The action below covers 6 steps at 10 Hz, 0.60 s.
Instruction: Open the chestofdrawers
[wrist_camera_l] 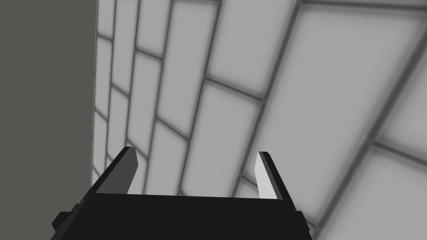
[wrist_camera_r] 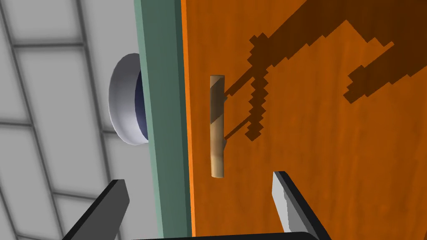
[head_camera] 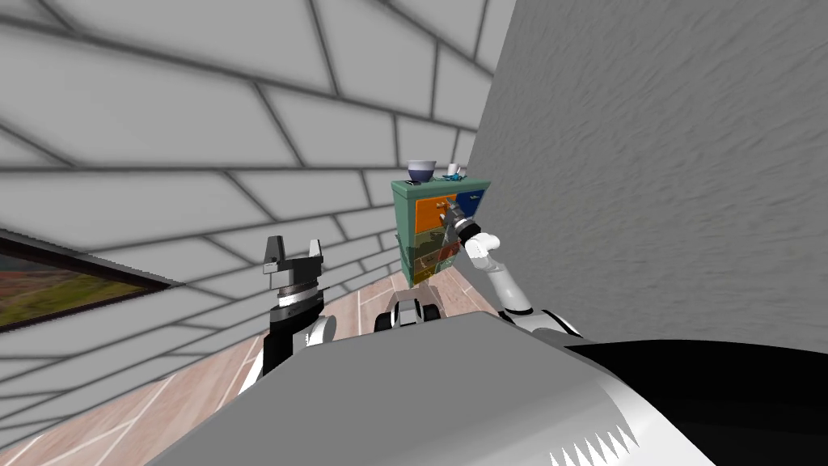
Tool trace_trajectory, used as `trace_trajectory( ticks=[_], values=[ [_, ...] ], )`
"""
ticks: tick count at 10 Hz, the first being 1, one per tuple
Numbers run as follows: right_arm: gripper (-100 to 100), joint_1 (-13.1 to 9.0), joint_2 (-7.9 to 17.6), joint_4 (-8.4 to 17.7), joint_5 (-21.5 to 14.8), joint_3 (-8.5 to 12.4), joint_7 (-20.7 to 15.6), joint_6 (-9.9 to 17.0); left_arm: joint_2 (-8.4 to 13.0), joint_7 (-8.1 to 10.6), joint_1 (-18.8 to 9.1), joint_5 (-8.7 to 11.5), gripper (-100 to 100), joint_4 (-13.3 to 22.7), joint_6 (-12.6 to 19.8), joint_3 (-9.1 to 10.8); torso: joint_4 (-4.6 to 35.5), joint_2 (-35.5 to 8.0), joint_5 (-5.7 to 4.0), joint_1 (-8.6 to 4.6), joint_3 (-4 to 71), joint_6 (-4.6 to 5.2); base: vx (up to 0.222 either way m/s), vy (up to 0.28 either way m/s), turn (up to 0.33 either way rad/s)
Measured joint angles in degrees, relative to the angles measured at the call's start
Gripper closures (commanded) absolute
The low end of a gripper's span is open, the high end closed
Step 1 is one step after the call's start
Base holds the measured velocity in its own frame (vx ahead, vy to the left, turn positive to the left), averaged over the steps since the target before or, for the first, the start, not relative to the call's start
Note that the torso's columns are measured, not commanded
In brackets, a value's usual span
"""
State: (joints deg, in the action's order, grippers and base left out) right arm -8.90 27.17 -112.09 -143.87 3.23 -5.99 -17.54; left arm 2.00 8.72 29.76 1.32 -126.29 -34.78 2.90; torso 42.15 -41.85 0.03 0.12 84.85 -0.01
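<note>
Right wrist view: the green-framed chest of drawers [wrist_camera_r: 164,125] stands close in front of my right gripper [wrist_camera_r: 199,179], its orange drawer front [wrist_camera_r: 312,146] carrying a pale wooden bar handle [wrist_camera_r: 217,127] that stands off the panel on two short posts. The gripper is spread wide and holds nothing. The handle lies roughly central in the gap between its fingers [wrist_camera_r: 283,196], just ahead of their tips, and neither blade touches it. One finger is over the orange panel; the other hangs past the chest's green edge. The arm's jagged shadow [wrist_camera_r: 333,50] falls across the orange front beyond the handle. A pale bowl [wrist_camera_r: 125,100] with a dark blue lower outside sits on the chest's top, right at that green edge.

Seen from the head camera, the chest stands on the wood-patterned floor [head_camera: 162,404] against a rough grey wall [head_camera: 647,162], near its corner with a tiled wall. A blue drawer [head_camera: 471,202] sits beside the orange one, and a small white cup [head_camera: 454,171] stands near the bowl on top. My right arm reaches out to the orange front. My left gripper [head_camera: 293,252] is raised on my left, well apart from the chest, its blades wide apart and empty.
</note>
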Motion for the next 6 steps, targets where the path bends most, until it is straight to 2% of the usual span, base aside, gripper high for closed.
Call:
trace_trajectory(
  ticks=[2,3,6],
  values=[
    [-100,-0.80,0.36,-0.04,0.11,0.49,0.31,-0.76,0.00,0.00,-0.02,0.00,0,0.00,0.00,0.00,0.23,-0.70,-0.03,-0.12,-0.46,0.02,0.077,0.043,-0.001],
    [100,-0.92,0.41,-0.06,0.13,0.57,0.42,-1.01,0.00,0.00,-0.03,0.00,0,0.00,0.01,0.00,0.23,-0.76,-0.05,-0.19,-0.48,0.03,0.013,0.006,0.002],
    [100,-0.94,0.57,-0.64,0.23,0.50,0.70,-1.36,0.01,0.00,-0.05,0.00,0,0.01,0.01,0.00,0.28,-0.94,-0.08,-0.26,-0.62,0.07,-0.158,-0.050,-0.036]
  ],
)
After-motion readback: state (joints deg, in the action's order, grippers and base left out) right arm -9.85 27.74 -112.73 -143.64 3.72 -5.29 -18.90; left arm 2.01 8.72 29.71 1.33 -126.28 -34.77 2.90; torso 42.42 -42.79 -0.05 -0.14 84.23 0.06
